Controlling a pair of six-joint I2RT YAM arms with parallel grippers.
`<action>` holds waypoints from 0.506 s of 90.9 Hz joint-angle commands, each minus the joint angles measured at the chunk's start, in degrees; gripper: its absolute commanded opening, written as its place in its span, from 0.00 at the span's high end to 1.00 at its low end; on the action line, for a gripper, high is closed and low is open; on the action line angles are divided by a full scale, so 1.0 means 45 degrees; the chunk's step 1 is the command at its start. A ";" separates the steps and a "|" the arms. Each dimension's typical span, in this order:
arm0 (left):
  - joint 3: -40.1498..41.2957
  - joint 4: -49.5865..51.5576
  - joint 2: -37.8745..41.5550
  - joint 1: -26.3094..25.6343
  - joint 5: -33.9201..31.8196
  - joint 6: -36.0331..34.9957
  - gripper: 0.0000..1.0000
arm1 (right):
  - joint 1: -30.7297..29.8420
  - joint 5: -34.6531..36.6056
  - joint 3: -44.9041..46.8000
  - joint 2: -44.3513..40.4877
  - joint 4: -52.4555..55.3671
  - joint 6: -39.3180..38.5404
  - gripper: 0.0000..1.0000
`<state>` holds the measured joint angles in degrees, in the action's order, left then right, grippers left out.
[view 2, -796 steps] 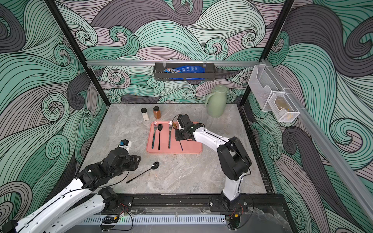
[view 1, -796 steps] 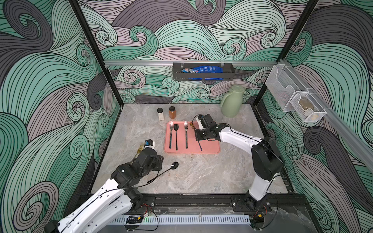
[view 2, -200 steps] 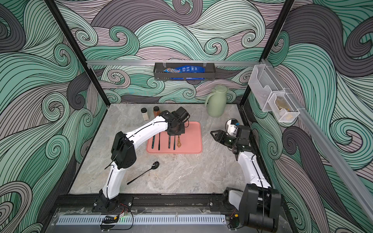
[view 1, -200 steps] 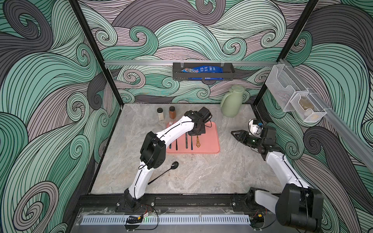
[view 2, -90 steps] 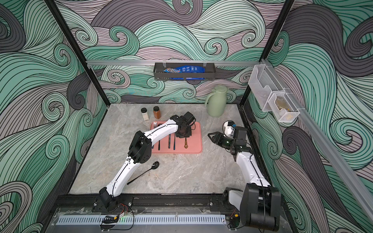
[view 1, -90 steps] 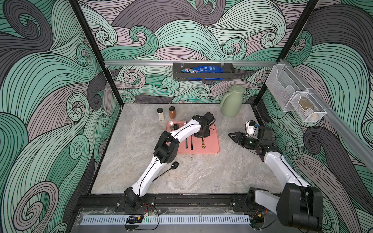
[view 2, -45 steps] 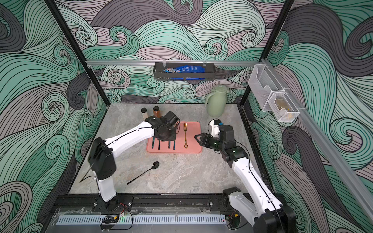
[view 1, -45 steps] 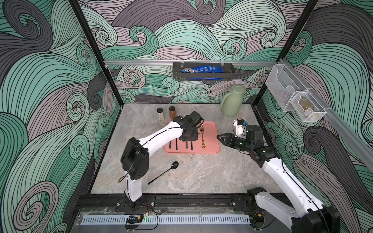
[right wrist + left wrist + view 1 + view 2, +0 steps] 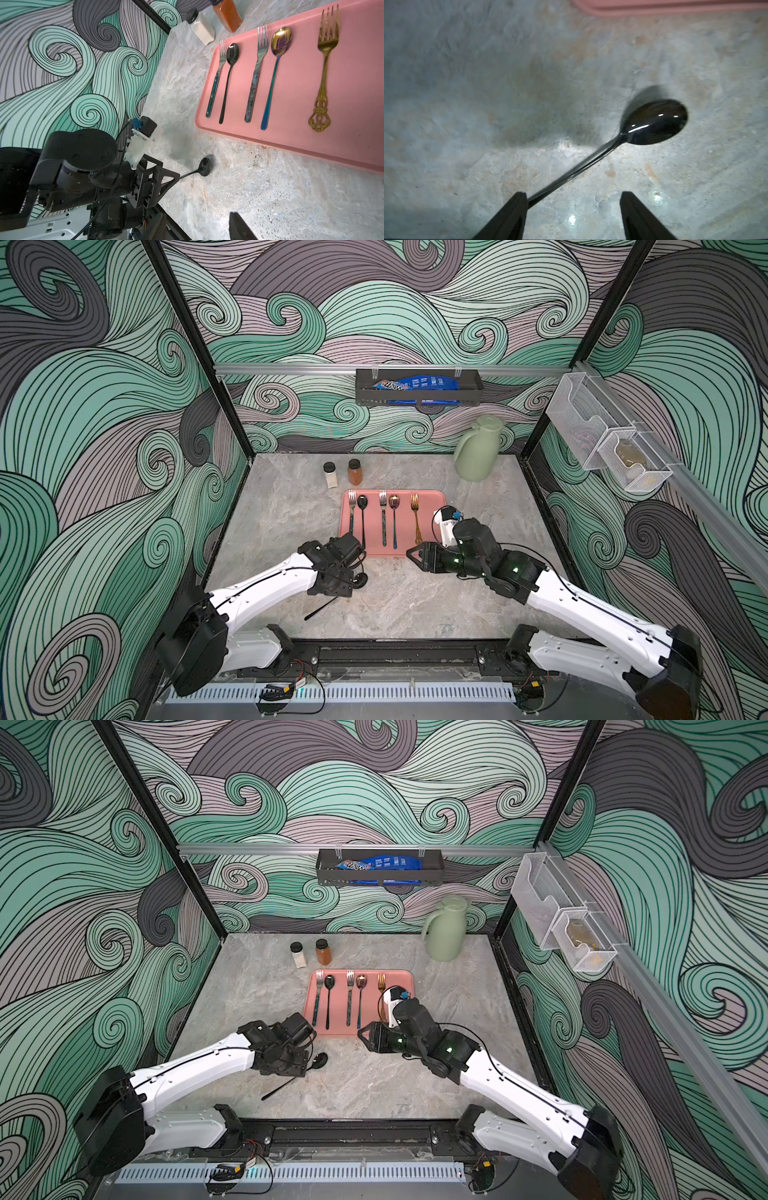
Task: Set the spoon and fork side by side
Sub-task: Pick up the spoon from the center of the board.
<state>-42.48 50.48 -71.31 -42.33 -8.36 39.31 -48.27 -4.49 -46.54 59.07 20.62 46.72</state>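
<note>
The marble table (image 9: pixel 415 605) is carrying five things. A pink tray (image 9: pixel 405 522) is lying mid-table, toward the back. A white jar (image 9: pixel 330 475) and an orange jar (image 9: pixel 355 472) are standing side by side just behind its far left corner. A green jug (image 9: pixel 476 454) is standing at the back right. A black spoon (image 9: pixel 360 580) is lying on bare marble near the tray's near left corner, not touching it.

The black spoon (image 9: pixel 360 580) lies aslant on the table (image 9: pixel 415 605) just near of the pink tray (image 9: pixel 405 531), where the ornate gold fork (image 9: pixel 416 518) lies rightmost, tines pointing far
</note>
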 commanded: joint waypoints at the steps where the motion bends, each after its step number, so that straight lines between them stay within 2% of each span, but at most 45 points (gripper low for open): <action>1: 0.0351 -0.0560 0.0179 0.0173 0.0010 0.0013 0.15 | -0.0440 0.0758 -0.0376 0.0063 0.0011 0.0418 0.45; 36: 0.1943 -0.2173 0.0026 0.0070 0.2307 0.0542 0.17 | -0.0561 0.1181 -0.0126 0.0013 -0.0018 0.0682 0.44; 46: 0.2252 -0.2655 -0.0060 -0.0149 0.2562 0.0778 0.18 | -0.0562 0.1220 0.0043 0.0114 -0.0233 0.0887 0.44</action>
<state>-33.19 42.04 -71.18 -42.06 -0.12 41.08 -50.57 -0.47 -46.54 59.57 20.80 49.34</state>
